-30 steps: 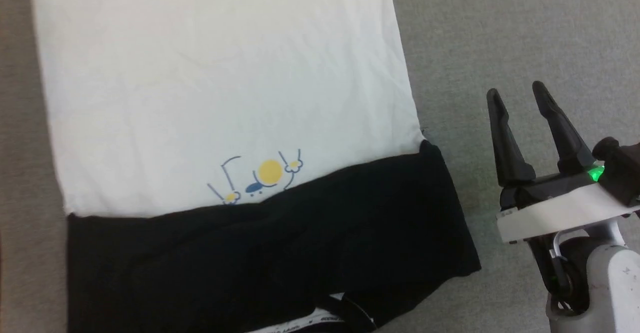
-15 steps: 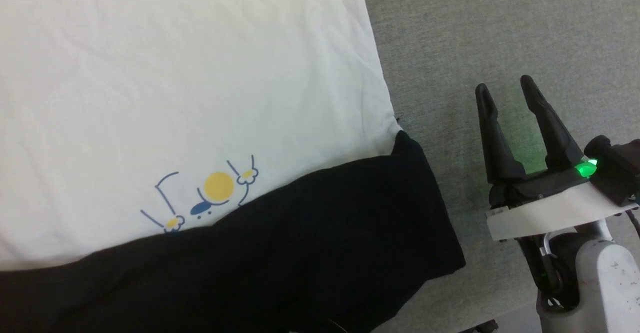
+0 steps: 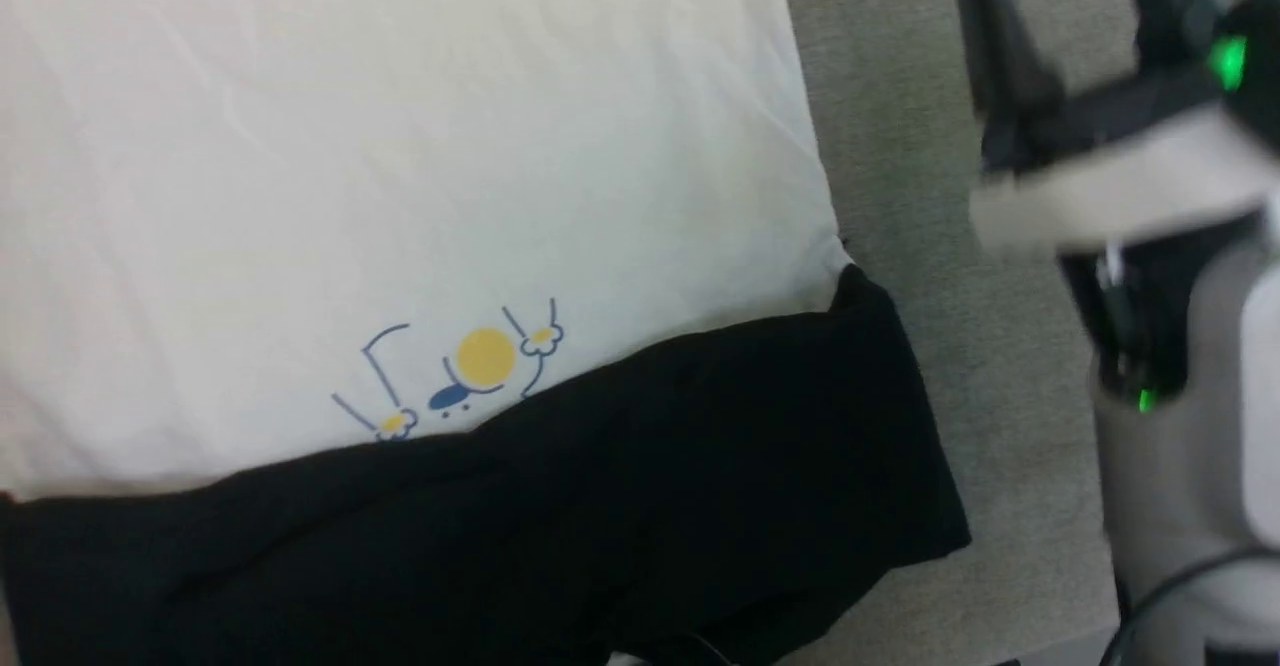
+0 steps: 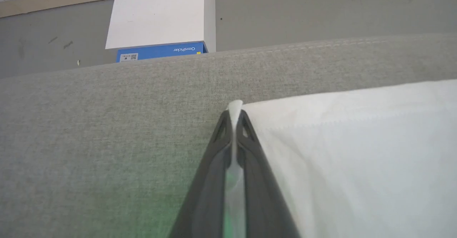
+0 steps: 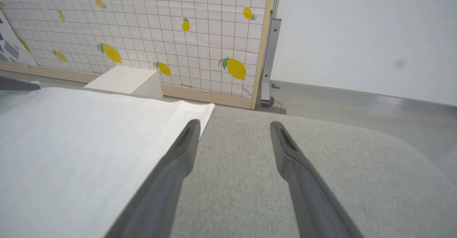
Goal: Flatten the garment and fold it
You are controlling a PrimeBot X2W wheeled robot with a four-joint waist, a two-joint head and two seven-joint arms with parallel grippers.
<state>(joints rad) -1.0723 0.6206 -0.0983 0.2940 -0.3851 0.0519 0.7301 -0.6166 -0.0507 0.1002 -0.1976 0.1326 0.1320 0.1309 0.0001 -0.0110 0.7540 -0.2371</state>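
Lying flat on the grey woven-cloth worktop [image 3: 900, 146], the garment [image 3: 400, 146] shows a broad white body, smooth apart from faint creases. In the head view a small yellow-and-blue cartoon print [image 3: 460, 371] sits low on the white, and the shirt's black upper part lies across its width as a wide, softly rumpled band just below it.

The left end effector [image 4: 235, 114] has its two dark fingers pressed together on a stitched white corner of the garment. A sliver of cloth shows between them and pokes out past the tips.

The right end effector [image 5: 234, 125] is spread wide over bare grey cloth. Its left finger lies along the garment's side edge near another white corner, and whether it touches the cloth cannot be told. In the head view this arm is motion-blurred.

Beyond the worktop stand a white box with a blue side [image 4: 160, 16] and a grid-patterned panel printed with lemons [image 5: 142, 27].
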